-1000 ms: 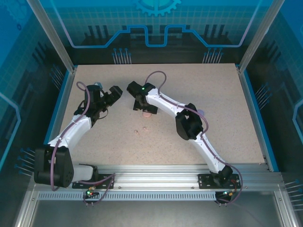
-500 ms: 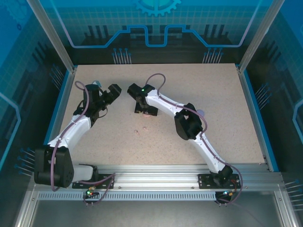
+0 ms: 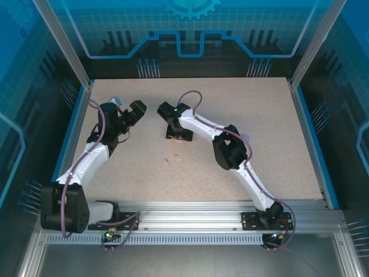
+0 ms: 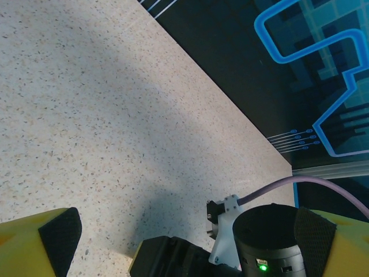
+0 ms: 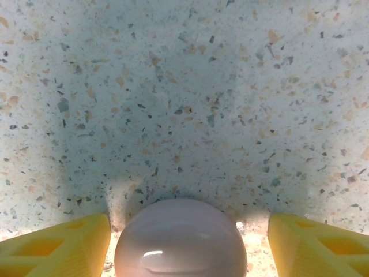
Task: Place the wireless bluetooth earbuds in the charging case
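1. Blue-lit panels stand on three sides of a pale speckled counter (image 3: pixel 265 115). Both arm bases sit on a rail along its near edge.
2. Right gripper (image 5: pixel 187 234): it is down at the counter, left of centre in the far half, with its jaws open. In the right wrist view its yellow fingers (image 5: pixel 57 245) stand on either side of a pale pink, rounded charging case (image 5: pixel 180 239). A strip of bare counter shows on each side, so neither finger touches the case.
3. Whether the case's lid is up or down cannot be told from this angle.
4. Left gripper (image 4: pixel 187 231): it is raised near the far-left corner, spread wide and holding nothing. Between its black pads (image 4: pixel 57 234) the left wrist view looks across at the right arm's wrist (image 4: pixel 268 239), which has a green light and a purple cable.
5. Two tiny pale earbuds (image 3: pixel 167 160) lie on the counter just nearward of the right gripper, close to each other. They are too small for any detail.
6. The two grippers are near each other but apart.
7. Open counter runs from the right arm to the right edge and the far edge, except for a small round lilac object just right of the arm's elbow.
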`<state>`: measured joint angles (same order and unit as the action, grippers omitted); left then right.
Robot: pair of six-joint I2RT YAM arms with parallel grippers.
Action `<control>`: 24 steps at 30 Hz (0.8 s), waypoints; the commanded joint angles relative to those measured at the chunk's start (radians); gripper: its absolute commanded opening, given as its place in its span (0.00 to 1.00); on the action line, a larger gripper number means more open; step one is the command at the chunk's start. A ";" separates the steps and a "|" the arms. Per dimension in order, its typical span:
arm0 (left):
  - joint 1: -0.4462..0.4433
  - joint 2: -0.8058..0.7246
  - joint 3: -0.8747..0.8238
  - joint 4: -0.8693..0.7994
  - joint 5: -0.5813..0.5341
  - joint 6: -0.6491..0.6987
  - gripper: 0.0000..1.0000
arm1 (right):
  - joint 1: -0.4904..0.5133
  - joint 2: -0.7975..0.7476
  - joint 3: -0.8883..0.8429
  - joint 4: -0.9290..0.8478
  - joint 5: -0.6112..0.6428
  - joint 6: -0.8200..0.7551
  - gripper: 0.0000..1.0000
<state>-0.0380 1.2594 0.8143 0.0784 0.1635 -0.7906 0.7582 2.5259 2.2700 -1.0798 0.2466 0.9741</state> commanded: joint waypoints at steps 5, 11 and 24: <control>0.010 0.016 0.044 -0.020 0.024 0.013 0.99 | -0.008 0.033 -0.009 -0.006 -0.030 -0.060 0.67; 0.010 0.044 0.082 -0.087 0.038 -0.016 0.99 | -0.009 0.029 -0.008 -0.002 -0.036 -0.058 0.60; -0.059 0.072 0.039 -0.050 0.071 -0.011 0.99 | -0.041 -0.149 -0.174 0.062 -0.036 -0.040 0.46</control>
<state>-0.0593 1.3125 0.8635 0.0059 0.1955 -0.8074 0.7490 2.4634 2.1612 -1.0294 0.2249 0.9161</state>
